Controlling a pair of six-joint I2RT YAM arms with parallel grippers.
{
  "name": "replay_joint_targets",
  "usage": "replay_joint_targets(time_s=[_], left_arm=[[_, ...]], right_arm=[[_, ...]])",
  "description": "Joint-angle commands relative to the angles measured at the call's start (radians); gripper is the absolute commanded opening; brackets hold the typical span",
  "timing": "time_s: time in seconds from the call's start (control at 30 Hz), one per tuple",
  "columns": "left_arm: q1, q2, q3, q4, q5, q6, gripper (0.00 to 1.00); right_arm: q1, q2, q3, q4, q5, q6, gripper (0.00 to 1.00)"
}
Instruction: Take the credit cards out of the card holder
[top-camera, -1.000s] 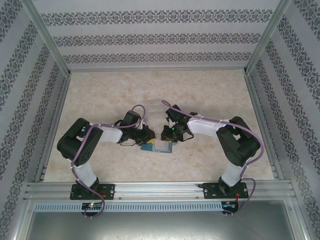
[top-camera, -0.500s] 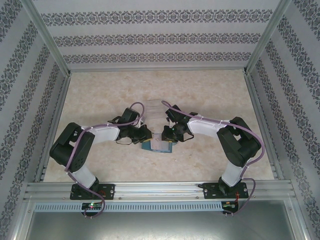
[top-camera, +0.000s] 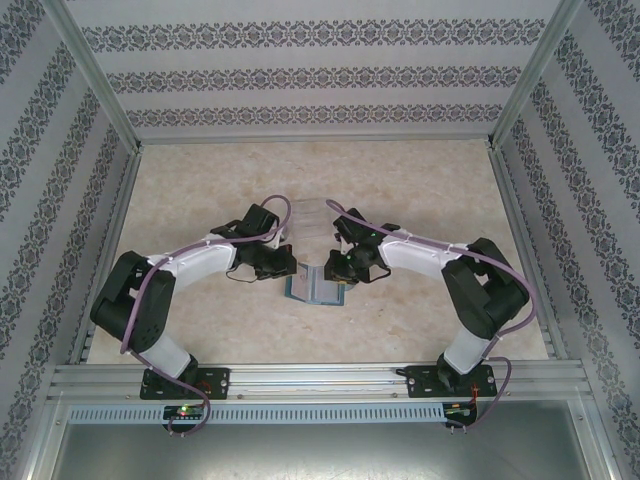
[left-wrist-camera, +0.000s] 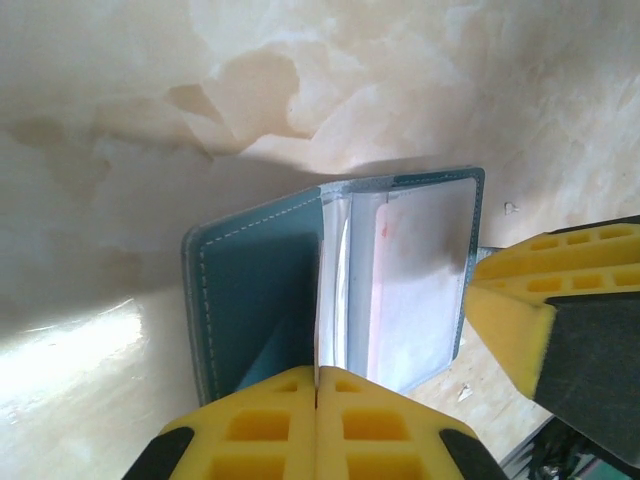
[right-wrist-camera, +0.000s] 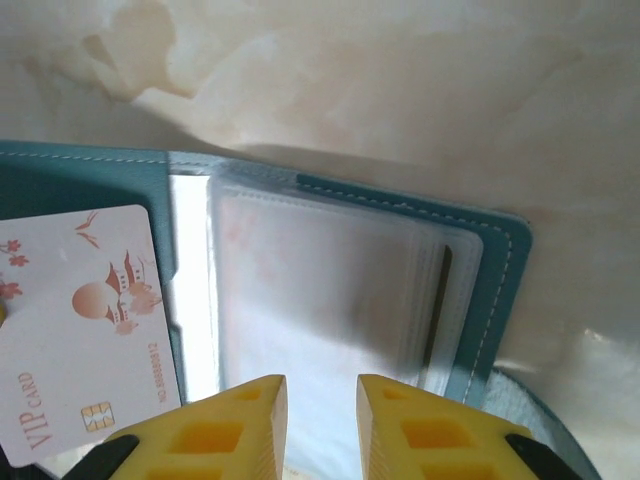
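Left gripper is closed, its pads pressed flat together on a thin sheet standing edge-on at the fold of the holder; whether that is a clear sleeve or a card cannot be made out. The holder lies open in the middle of the table, nearer the near edge, between both grippers. A white card sits over its left cover, and a narrow dark strip shows in the pale right-hand sleeves. Right gripper is at the holder's right edge with a gap between its pads and sleeve plastic in it; clamped or not, I cannot tell. The cards look light, stiff and slick, the holder soft and floppy, so the cover likely needs pinning while a card is pinched by its exposed short edge and drawn straight out
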Motion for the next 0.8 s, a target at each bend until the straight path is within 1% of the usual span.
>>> replay_joint_targets(time_s=[0.0, 0.17, 0.37, 0.6, 0.77], left_arm=[[0.011, -0.034, 0.043, -0.100, -0.038, 0.089, 0.04], [0.010, -0.040, 0.082, -0.147, -0.048, 0.149, 0.03], [0.012, -0.064, 0.127, -0.208, -0.075, 0.247, 0.03], [0.015, -0.114, 0.181, -0.267, -0.160, 0.395, 0.02], [0.016, -0.111, 0.235, -0.291, -0.185, 0.506, 0.01]], right_arm=[[-0.016, -0.053, 0.013, -0.026, 0.016, -0.011, 0.28], [-0.035, -0.093, 0.013, -0.033, 0.019, -0.016, 0.30], [-0.068, -0.129, 0.010, -0.045, 0.024, -0.034, 0.30], [-0.105, -0.158, 0.011, -0.059, 0.026, -0.058, 0.30], [-0.132, -0.167, 0.023, -0.075, 0.024, -0.081, 0.30]])
